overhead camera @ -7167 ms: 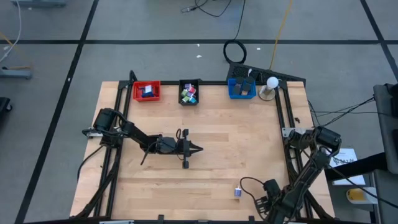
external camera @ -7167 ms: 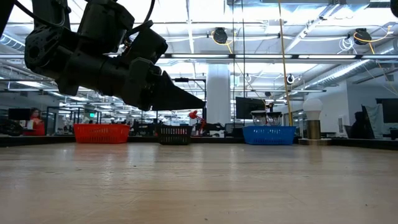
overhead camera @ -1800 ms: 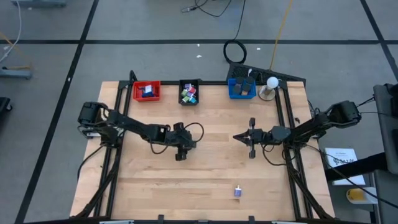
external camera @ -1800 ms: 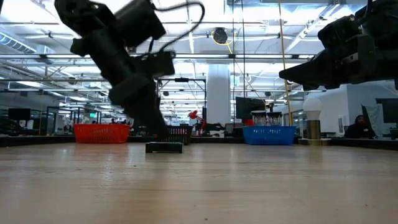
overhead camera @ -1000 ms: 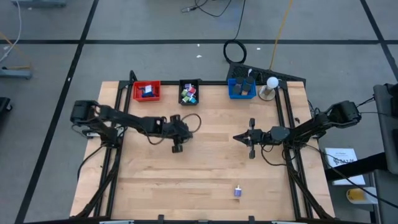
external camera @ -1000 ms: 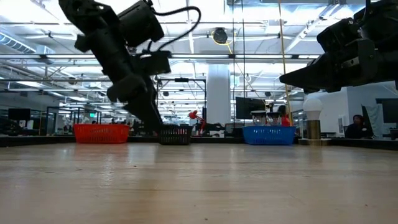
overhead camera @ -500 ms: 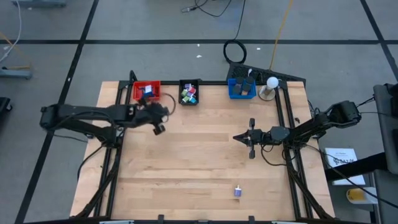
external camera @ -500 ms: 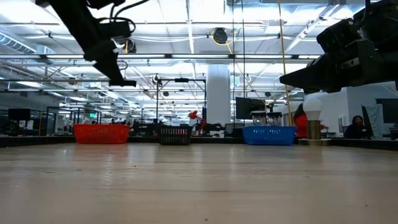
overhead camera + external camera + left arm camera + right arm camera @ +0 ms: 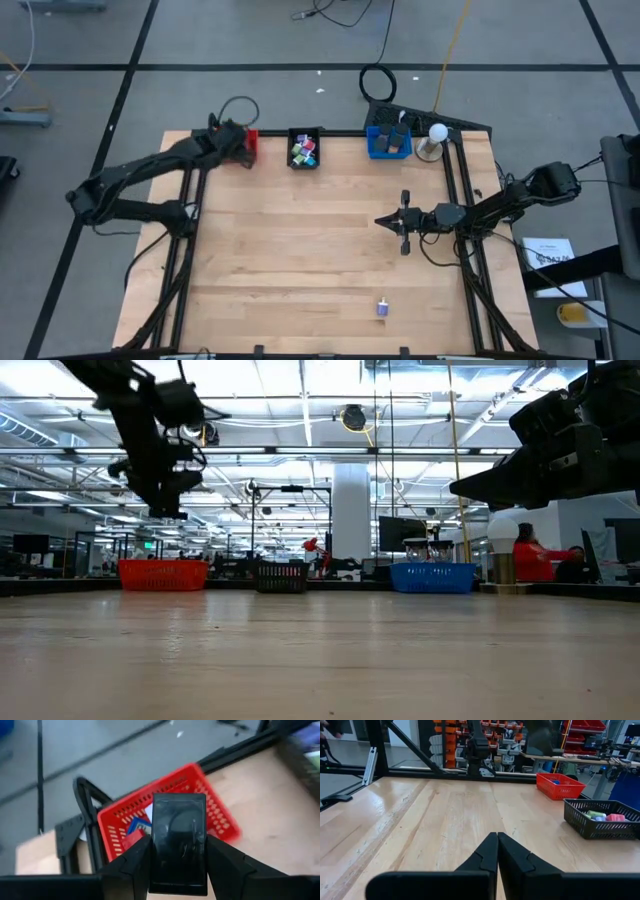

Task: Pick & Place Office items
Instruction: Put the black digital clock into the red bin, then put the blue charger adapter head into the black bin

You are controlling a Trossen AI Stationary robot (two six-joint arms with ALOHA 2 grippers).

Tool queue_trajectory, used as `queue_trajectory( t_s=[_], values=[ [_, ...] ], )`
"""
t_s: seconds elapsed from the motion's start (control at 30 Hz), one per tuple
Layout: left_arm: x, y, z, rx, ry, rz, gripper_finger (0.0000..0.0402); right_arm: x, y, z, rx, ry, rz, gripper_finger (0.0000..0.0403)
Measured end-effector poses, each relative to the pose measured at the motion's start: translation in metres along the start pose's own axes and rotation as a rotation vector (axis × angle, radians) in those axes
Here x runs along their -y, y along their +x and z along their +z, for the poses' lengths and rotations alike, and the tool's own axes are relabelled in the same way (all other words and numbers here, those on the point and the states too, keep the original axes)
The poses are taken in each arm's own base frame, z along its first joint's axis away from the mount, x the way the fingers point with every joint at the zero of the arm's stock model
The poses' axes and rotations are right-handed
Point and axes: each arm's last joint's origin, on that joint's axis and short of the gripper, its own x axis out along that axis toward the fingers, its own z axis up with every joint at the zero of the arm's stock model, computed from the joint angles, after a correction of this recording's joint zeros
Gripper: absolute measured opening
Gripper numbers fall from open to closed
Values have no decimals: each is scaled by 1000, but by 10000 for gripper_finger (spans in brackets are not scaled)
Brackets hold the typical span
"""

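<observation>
Now the left gripper (image 9: pixel 178 865) pinches a flat black slab (image 9: pixel 179 842) by its edges over the red basket (image 9: pixel 212 815); it looks stiff, light, slick-faced.

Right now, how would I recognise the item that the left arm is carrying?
Look at the table's far edge, where the red tray stands. Above it, the left gripper holds a flat black rectangular item between its fingers. Unlike the small colourful pieces in the trays, it is plain glossy black.

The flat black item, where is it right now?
In the left wrist view the flat black item is clamped in the left gripper, above the red tray at the table's far left corner.
</observation>
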Motion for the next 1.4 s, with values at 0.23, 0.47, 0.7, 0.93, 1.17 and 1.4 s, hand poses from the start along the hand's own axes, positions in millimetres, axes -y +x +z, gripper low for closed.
queue_trajectory(
  t_s=[0.23,0.47,0.7,0.93,1.17,1.4],
  values=[
    [-16,49,8,-81,-139,65,158,0,0,0,0,0,0,1],
    [-20,74,3,-169,-157,100,158,0,0,0,0,0,0,1],
    [-18,89,1,-183,-160,144,159,0,0,0,0,0,0,1],
    [-20,96,1,-178,-195,171,198,0,0,0,-5,-1,0,1],
    [-19,96,2,-166,-143,165,238,0,0,0,-4,-1,0,1],
    [-26,77,3,-175,-55,157,200,0,0,0,-5,-1,0,1]
  ],
)
